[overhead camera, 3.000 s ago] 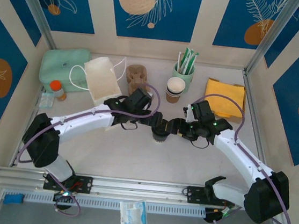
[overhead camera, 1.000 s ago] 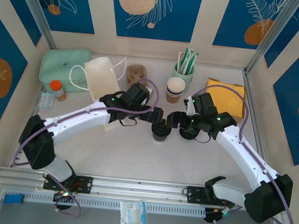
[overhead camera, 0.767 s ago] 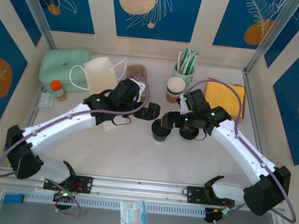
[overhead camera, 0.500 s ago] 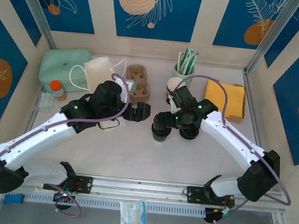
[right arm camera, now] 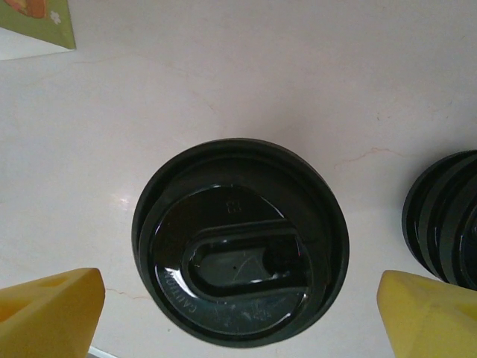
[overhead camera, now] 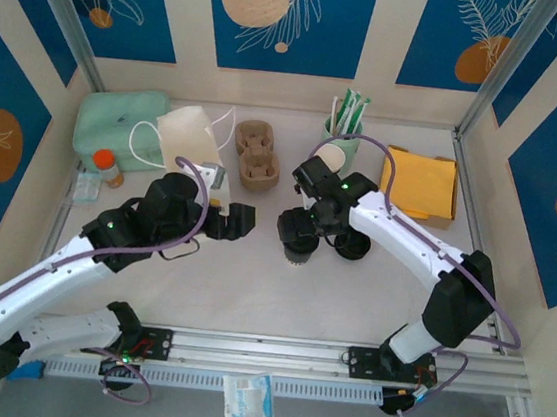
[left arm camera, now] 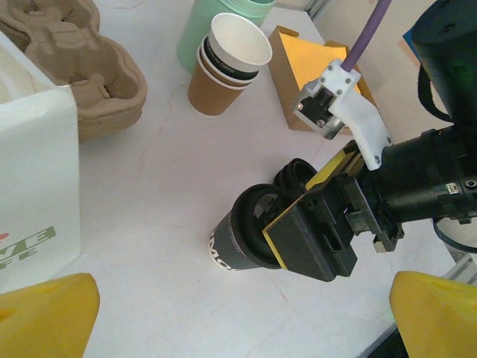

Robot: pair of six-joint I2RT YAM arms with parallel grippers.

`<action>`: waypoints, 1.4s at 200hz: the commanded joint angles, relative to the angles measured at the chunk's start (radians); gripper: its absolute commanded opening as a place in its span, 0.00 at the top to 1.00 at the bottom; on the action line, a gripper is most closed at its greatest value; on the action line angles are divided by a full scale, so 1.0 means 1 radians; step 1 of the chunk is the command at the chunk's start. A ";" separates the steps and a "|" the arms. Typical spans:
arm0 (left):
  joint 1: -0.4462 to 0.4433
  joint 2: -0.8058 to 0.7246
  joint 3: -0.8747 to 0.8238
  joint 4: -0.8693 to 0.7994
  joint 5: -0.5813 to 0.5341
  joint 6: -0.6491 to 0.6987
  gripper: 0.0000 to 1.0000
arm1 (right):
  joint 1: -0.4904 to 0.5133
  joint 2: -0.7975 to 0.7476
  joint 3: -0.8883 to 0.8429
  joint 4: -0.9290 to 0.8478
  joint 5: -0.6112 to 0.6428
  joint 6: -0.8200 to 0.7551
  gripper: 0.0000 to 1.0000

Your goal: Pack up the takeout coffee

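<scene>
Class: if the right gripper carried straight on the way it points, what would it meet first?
Probably the black lid of the takeout coffee, centred under the open right gripper; the gap to it is unclear.

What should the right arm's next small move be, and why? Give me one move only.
Probably lower the right pincer straight down around the takeout coffee cup. Its fingers stand open on either side of the black lid, centred over it and not touching, and the cup stands upright with its lid seated.
</scene>
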 commanded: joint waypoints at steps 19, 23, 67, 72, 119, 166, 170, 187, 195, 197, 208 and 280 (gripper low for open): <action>0.008 -0.026 -0.010 -0.019 -0.033 -0.008 0.00 | 0.014 0.050 0.036 -0.026 0.040 -0.014 0.07; 0.008 -0.027 -0.011 -0.019 -0.033 -0.009 0.00 | 0.016 0.052 0.037 -0.026 0.041 -0.015 0.07; 0.008 -0.029 -0.028 -0.012 -0.029 -0.014 0.01 | 0.025 0.078 0.033 -0.013 0.042 -0.012 0.12; 0.008 -0.029 -0.030 -0.010 -0.027 -0.014 0.01 | 0.025 0.080 0.031 -0.013 0.043 -0.014 0.12; 0.009 -0.020 -0.039 0.002 -0.021 -0.019 0.01 | 0.034 0.087 0.015 -0.002 0.048 -0.010 0.17; 0.007 -0.016 -0.045 0.014 -0.013 -0.026 0.01 | 0.039 0.081 0.008 0.003 0.055 -0.007 0.26; 0.007 -0.017 -0.046 0.014 -0.013 -0.025 0.01 | 0.039 0.079 0.008 0.003 0.057 -0.007 0.27; 0.008 -0.015 -0.046 0.015 -0.012 -0.026 0.01 | 0.039 0.066 0.015 0.003 0.068 -0.006 0.32; 0.009 -0.014 -0.045 0.015 -0.012 -0.026 0.00 | 0.039 0.059 0.018 0.005 0.072 -0.006 0.33; 0.009 -0.014 -0.045 0.015 -0.011 -0.026 0.01 | 0.039 0.057 0.018 0.005 0.073 -0.006 0.33; 0.008 -0.014 -0.045 0.017 -0.010 -0.027 0.00 | 0.036 0.047 0.026 0.005 0.078 -0.005 0.34; 0.008 -0.012 -0.058 0.027 -0.003 -0.031 0.01 | -0.039 0.013 0.084 0.017 0.076 -0.007 0.37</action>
